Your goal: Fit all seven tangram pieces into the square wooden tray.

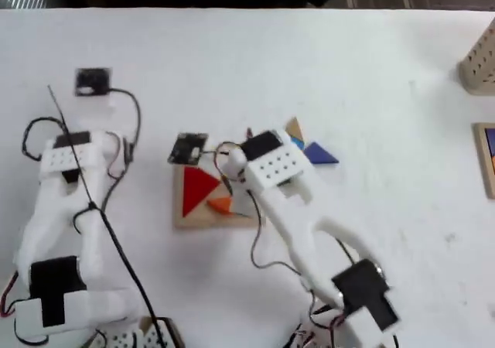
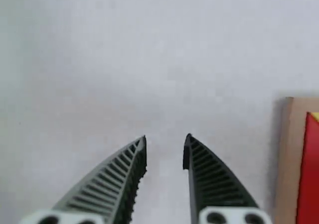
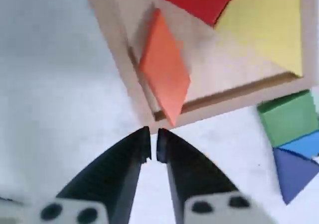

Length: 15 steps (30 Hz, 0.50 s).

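Note:
The square wooden tray [image 1: 186, 218] lies mid-table and holds a red triangle [image 1: 197, 189] and a yellow triangle [image 3: 269, 25]. An orange parallelogram [image 3: 164, 69] leans tilted over the tray rim [image 3: 229, 102], one tip outside. My right gripper [image 3: 153, 144] hangs just off that tip, above the table outside the tray, shut with nothing between its fingers. A green piece [image 3: 289, 117] and blue pieces [image 3: 294, 171] lie beyond the tray. The left gripper [image 2: 165, 149] is open over bare table, with the tray edge [image 2: 286, 154] off to one side.
The right arm [image 1: 274, 166] covers the tray's right part. A blue triangle [image 1: 321, 155] and a tan piece [image 1: 294, 127] lie just beyond it. The left arm [image 1: 69, 155] and its loose black cables [image 1: 108, 224] are at the left. A second wooden tray [image 1: 487, 158] and a pegged block [image 1: 479, 66] stand at the right edge.

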Each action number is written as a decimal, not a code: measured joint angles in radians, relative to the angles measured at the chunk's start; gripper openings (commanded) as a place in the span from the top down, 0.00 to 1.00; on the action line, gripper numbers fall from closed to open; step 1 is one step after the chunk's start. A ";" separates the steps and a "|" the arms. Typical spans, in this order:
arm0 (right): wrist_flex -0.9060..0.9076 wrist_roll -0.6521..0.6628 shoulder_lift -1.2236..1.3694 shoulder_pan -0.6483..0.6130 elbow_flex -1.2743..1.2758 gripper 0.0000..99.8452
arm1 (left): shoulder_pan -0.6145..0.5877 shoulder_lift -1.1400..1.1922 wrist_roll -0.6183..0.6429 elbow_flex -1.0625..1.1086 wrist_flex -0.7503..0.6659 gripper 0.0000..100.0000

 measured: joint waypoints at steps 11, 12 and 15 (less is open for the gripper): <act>-0.338 -0.420 -0.114 0.032 0.338 0.98 | 0.123 0.002 -0.121 0.017 0.008 0.98; -0.342 -0.471 -0.133 0.064 0.338 0.98 | 0.130 0.002 -0.120 0.017 0.011 0.98; -0.347 -0.594 -0.229 0.195 0.348 0.98 | 0.146 0.002 -0.121 0.017 0.020 0.98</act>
